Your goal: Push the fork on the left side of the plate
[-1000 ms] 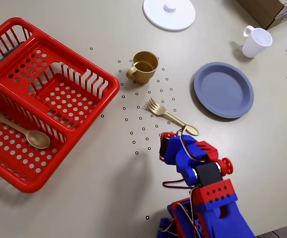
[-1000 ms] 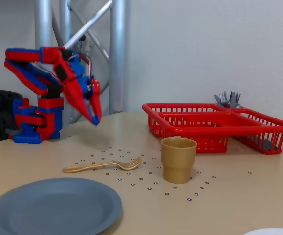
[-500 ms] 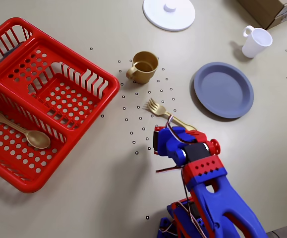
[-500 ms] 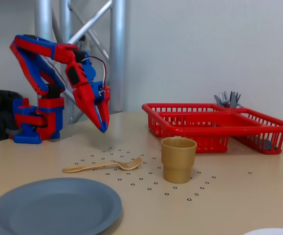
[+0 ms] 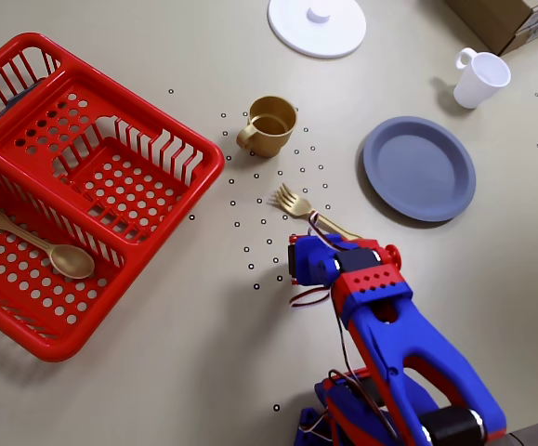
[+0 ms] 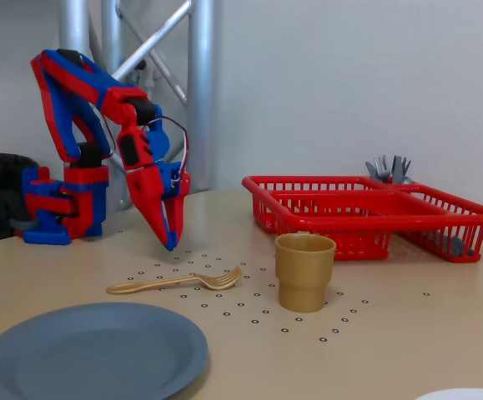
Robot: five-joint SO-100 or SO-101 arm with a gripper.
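The tan fork [image 5: 294, 199] lies flat on the table, tines toward the tan cup; its handle runs toward and under my gripper in the overhead view. In the fixed view the fork [image 6: 183, 282] lies just in front of the gripper. The grey-blue plate [image 5: 419, 167] sits empty to the fork's right in the overhead view, and at the front left in the fixed view [image 6: 91, 350]. My gripper [image 6: 171, 244] points down with its jaws together and empty, its tip a little above the table just behind the fork's handle. The gripper [image 5: 311, 249] is apart from the plate.
A tan cup [image 5: 270, 124] stands beyond the fork's tines. A red basket [image 5: 208, 158] at the left holds a tan spoon [image 5: 41, 243]. A white knobbed disc [image 5: 317, 23], a white mug [image 5: 480, 78] and a cardboard box [image 5: 505, 19] are at the top.
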